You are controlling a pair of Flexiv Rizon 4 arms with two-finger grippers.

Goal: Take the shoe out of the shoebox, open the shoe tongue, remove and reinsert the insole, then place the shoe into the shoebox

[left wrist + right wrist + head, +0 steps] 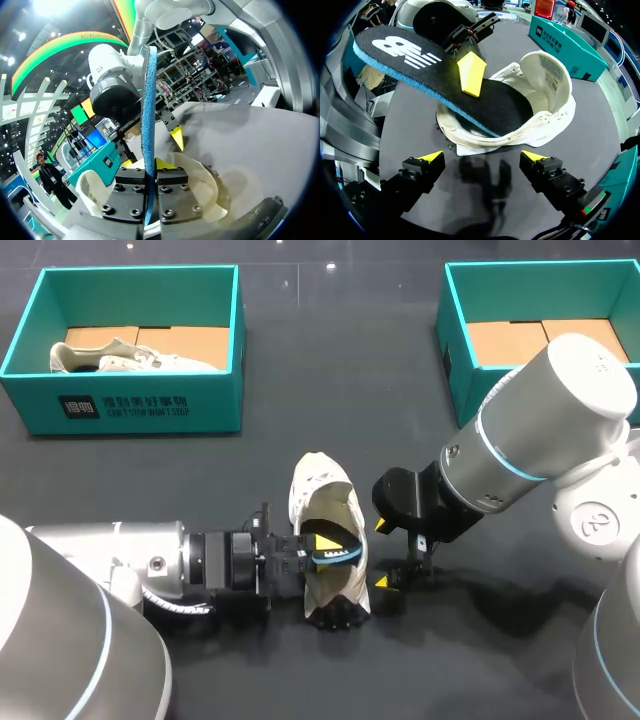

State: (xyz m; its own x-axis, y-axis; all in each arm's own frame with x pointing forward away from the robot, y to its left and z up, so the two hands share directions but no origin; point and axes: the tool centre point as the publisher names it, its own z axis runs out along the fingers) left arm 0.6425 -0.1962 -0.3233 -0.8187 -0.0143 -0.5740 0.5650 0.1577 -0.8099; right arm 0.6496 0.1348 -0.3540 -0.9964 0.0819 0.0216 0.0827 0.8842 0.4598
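Head view: the shoe [325,502] lies out on the dark counter [330,370], mid-front, well apart from both boxes. L tool [318,545] comes in low from the side at the heel end, clenched on the insole [338,552], which sits partly in the shoe's mouth. R tool [383,554] hangs just beside the shoe, released, nothing btwn its fingers; prob. standing by to steady the shoe. R shoebox [455,350] shows only its cardboard floor, so likely this shoe's home. L shoebox [140,405] has a second shoe [120,357].

L wrist view: insole [148,100] is seen edge-on, blue, pinched flat btwn the fingers so it can slide lengthwise. Shoe [200,185] lies under and ahead.

R wrist view: insole [445,75] slants, one end raised, other end inside the shoe [545,120]. Tongue [547,70] is thrown fwd, keeping the mouth wide. Going out or back in: can't tell. R tool [482,165] is spread over bare counter, a dark, slightly glossy top w/ soft shadows. Working room: shoe btwn the two tools, boxes at the far corners.
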